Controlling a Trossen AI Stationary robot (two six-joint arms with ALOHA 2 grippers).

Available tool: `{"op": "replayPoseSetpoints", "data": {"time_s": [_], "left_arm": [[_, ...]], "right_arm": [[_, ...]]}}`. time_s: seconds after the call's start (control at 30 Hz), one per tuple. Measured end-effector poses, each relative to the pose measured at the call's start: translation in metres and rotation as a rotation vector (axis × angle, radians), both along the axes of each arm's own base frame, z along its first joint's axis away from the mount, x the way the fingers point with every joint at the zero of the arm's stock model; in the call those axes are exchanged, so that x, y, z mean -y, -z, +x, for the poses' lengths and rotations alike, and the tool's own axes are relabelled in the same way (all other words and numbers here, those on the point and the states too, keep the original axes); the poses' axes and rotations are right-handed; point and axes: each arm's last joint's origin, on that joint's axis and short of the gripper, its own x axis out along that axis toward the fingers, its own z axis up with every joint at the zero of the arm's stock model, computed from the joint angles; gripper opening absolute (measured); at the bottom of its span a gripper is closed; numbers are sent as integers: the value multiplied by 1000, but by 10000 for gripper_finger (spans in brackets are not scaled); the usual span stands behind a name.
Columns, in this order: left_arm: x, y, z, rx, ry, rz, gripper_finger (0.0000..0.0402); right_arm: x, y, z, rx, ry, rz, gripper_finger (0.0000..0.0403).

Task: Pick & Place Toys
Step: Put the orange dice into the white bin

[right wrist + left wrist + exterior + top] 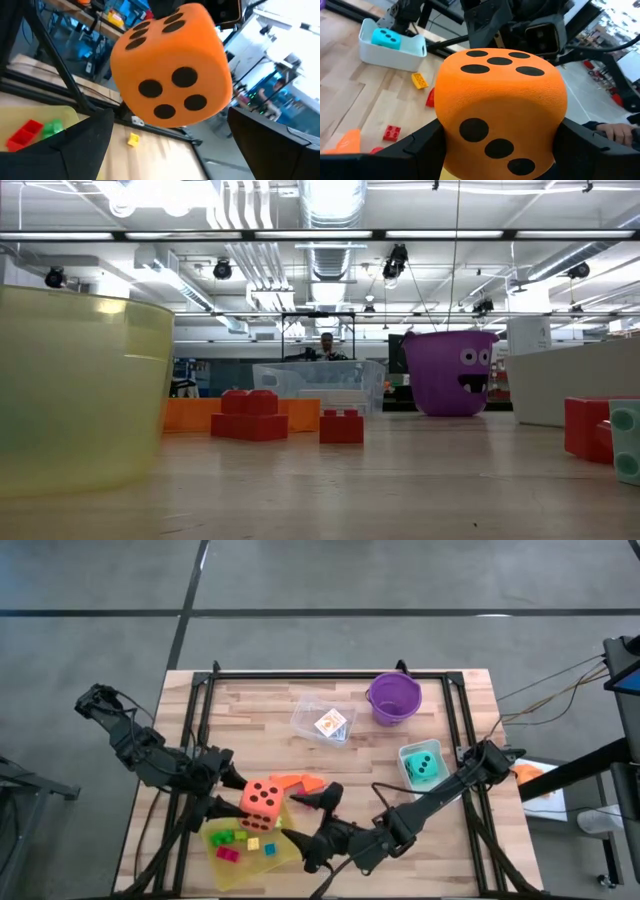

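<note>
A big orange die [262, 802] with black pips hangs above the yellow tray [285, 852], which holds several small bricks [232, 840]. My left gripper [238, 798] comes from the table's left and is shut on the die [500, 110]. My right gripper [305, 827] faces the die [170, 65] from the table's right. It is open, and its fingers [85, 142] stand wide apart and clear of the die. A teal die [423, 766] lies in a white tub. Orange wedge pieces [300, 782] lie beside the tray. My left gripper pinches the orange die by two opposite side faces [442, 135], one finger [420, 147] on each. The fingers come nearly level from the table's left, tipped slightly down. The die is lifted clear over the tray, its five-pip face up.
A purple bucket [393, 697] stands at the far edge. Beside it is a clear tub [325, 722] holding a card pack. In the low view, red bricks [250, 415] lie on the wood and the tray's wall [80, 390] fills the left. Dark frame rails run along the table's sides.
</note>
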Motion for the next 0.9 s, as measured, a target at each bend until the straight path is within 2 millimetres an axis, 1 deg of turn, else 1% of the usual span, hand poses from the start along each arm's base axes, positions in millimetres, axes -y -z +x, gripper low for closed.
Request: {"op": "replayPoseSetpoints", "data": {"time_s": [0.13,0.23,0.37,0.43,0.53,0.63,0.9], "left_arm": [[1,-3,1,26,19,-11,283],[1,-3,1,30,21,-9,283],[1,-3,1,30,20,-9,283],[1,-3,1,32,20,-10,283],[1,-4,1,43,28,-4,283],[2,-5,1,46,41,-9,283],[2,-5,1,52,57,-16,283]], "right_arm": [[1,-1,1,-20,0,-65,384],[2,-5,2,6,0,-87,384],[2,-11,2,10,-3,-194,384],[2,-12,3,14,-24,-197,384],[3,-11,5,32,-102,-162,384],[2,-12,6,28,-145,-189,384],[5,-12,8,-4,-144,-304,384]]}}
